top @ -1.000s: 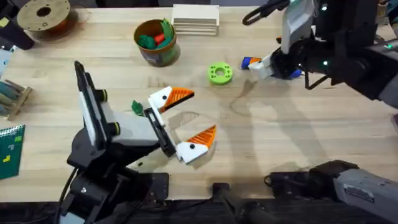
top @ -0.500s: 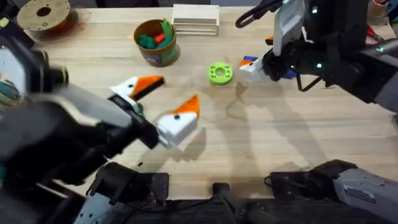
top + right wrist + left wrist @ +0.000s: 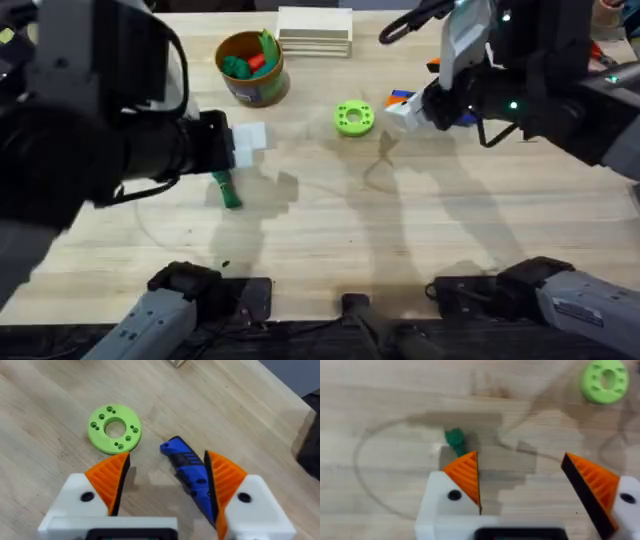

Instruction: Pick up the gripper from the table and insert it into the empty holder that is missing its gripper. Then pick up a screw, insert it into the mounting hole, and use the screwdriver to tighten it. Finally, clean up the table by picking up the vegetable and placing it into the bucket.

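Clearance: mid-table open, obstacles grouped at the far side.
Bare wood lies around the vegetable [image 3: 226,189], under the spread left gripper [image 3: 522,480]. The bucket [image 3: 252,68] stands well beyond it. The lime ring [image 3: 353,118] lies near the right gripper [image 3: 167,477], the screwdriver [image 3: 189,471] against one pad.

table [image 3: 400,250]: matt wood | screwdriver [image 3: 189,467]: glossy blue plastic | ring [image 3: 114,428]: matt plastic
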You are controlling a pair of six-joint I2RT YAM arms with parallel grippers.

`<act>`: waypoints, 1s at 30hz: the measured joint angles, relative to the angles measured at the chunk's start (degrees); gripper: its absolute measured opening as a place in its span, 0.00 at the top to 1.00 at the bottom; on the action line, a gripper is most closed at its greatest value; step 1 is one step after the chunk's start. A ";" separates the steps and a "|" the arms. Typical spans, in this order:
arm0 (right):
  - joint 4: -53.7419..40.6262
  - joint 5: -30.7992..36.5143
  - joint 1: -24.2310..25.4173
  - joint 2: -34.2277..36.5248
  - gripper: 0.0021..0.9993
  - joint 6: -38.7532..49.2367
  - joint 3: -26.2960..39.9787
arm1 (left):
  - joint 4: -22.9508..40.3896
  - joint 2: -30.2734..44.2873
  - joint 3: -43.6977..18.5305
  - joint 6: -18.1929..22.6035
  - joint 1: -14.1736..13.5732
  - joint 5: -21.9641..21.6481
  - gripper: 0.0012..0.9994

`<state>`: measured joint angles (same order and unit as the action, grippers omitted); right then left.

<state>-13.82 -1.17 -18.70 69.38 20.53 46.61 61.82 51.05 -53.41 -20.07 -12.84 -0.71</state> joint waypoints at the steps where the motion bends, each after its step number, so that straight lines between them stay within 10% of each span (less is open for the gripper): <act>1: 0.02 0.00 0.00 -0.02 0.14 0.00 0.00 | 0.32 1.30 0.00 -1.02 1.12 0.02 0.01; 10: 0.00 0.00 0.00 0.00 0.14 0.01 0.00 | 2.51 10.57 0.02 -5.57 5.99 0.02 0.01; 30: 0.00 0.02 0.00 -0.01 0.14 0.87 0.00 | -9.28 28.37 8.46 -20.70 6.03 -2.38 0.01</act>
<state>-13.82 -1.15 -18.70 69.38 21.41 46.61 52.53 79.42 -44.94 -40.77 -6.81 -3.09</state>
